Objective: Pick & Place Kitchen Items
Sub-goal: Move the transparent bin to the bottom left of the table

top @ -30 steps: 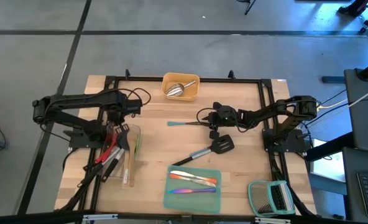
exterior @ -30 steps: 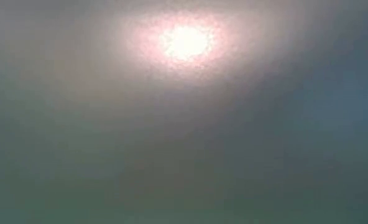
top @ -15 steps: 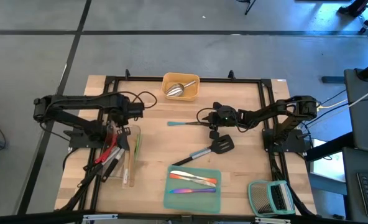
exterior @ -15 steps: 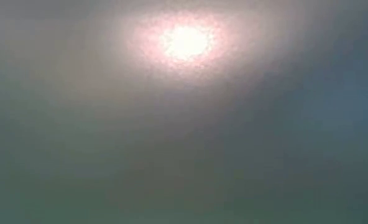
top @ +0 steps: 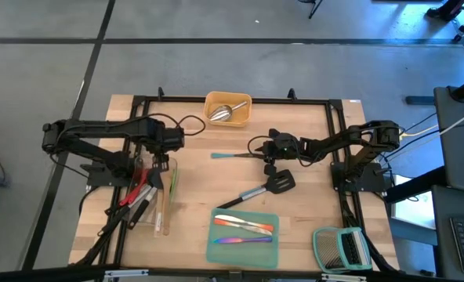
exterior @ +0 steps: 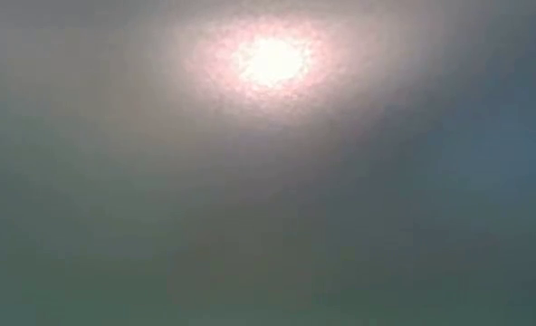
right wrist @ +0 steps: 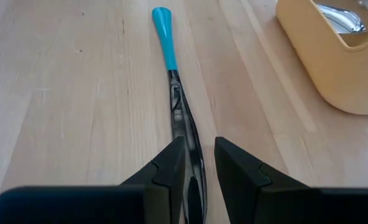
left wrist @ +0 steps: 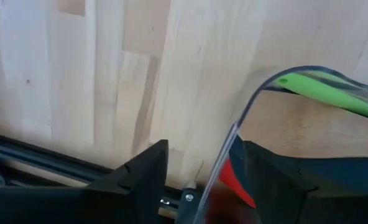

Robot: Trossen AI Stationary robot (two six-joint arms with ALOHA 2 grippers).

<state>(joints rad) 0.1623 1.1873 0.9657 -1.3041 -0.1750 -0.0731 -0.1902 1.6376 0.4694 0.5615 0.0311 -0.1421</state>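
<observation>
Utensils mostly sorted, two left on table

Utensils lay mostly in trays: a bundle in the clear tray [top: 155,196] by the left edge, where the left gripper [top: 163,160] stood open. Cutlery filled the teal tray [top: 243,237]. A spatula [top: 270,186] remained mid-table. The right gripper [right wrist: 198,168] pinched the blue-handled utensil [right wrist: 174,81].

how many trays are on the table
3. The yellow tray sits at the far edge, the teal tray at the near edge, and the clear tray on the left under the left arm. The grey slatted rack is not counted.
</observation>
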